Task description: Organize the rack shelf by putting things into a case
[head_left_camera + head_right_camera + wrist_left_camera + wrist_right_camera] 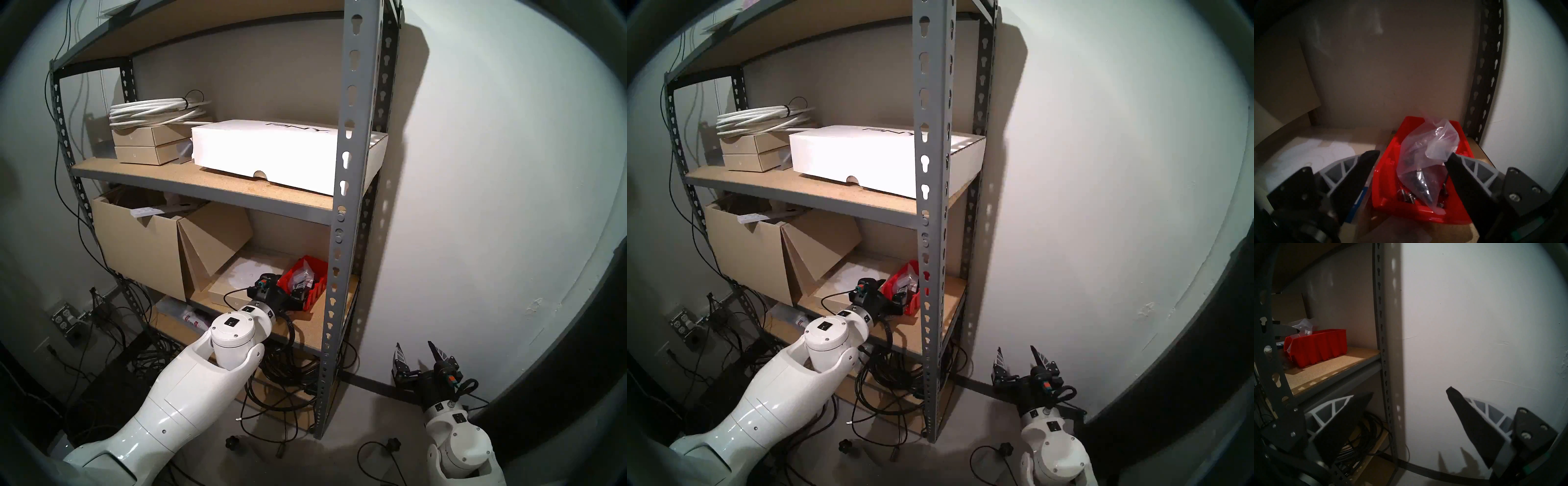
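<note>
We are looking at the red bin (pixel 1390 171) sitting on the rack shelf (pixel 1325 368), low and just left of centre in the head views, just beside the grey front upright (pixel 342 237). A clear plastic bag (pixel 1425 152) of small metal parts is lying inside the bin, its crumpled top rising above the rim. A few loose silver screws (pixel 1407 196) are resting on the bin floor by the near wall, at the bottom centre of the left wrist view.

The left gripper (pixel 1412 156) is hovering at the bin's near end with its fingers spread wide, one on each side of the bin, and pinching nothing. Its right fingertip (pixel 1452 159) is sitting against the bag's edge in the picture; we cannot tell whether it is touching.

The right gripper (pixel 415 353) is hanging at the lower right of the head views, outside the rack, fingers spread and empty.

Left of the bin, a flat tan box (pixel 237 271) is lying on the same shelf, and further left a large open cardboard box (pixel 135 244) is holding items we cannot identify. On the shelf above, a white box (pixel 264 152) and two stacked tan boxes (pixel 142 146) under a white cable coil (pixel 152 110) are sitting.
</note>
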Robot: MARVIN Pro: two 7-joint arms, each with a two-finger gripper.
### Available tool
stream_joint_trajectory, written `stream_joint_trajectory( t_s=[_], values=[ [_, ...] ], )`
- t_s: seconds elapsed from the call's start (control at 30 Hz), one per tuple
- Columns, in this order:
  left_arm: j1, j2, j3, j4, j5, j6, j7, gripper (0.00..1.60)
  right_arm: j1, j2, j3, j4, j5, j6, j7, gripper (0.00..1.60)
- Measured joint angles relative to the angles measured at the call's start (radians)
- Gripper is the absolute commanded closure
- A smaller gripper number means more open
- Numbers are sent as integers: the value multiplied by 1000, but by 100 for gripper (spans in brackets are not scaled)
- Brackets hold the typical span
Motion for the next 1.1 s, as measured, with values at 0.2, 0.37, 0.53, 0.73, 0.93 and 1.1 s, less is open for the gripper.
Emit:
stream_joint_trajectory(
  t_s=[0.2,0.37,0.53,0.73,0.93,1.1],
  values=[
    [69,32,-18,-74,-17,-15,4,20,0,0,0,0,0,0,0,0],
    [131,58,-32,-132,-29,-40,9,21,0,0,0,0,0,0,0,0],
    [198,90,-42,-196,-43,-84,19,24,0,0,0,0,0,0,0,0],
    [275,129,-53,-267,-55,-131,43,29,0,0,0,0,0,0,0,0],
    [347,159,-69,-296,-64,-176,56,34,0,0,0,0,0,0,0,0],
    [402,182,-81,-300,-74,-213,55,37,0,0,0,0,0,0,0,0]
  ],
)
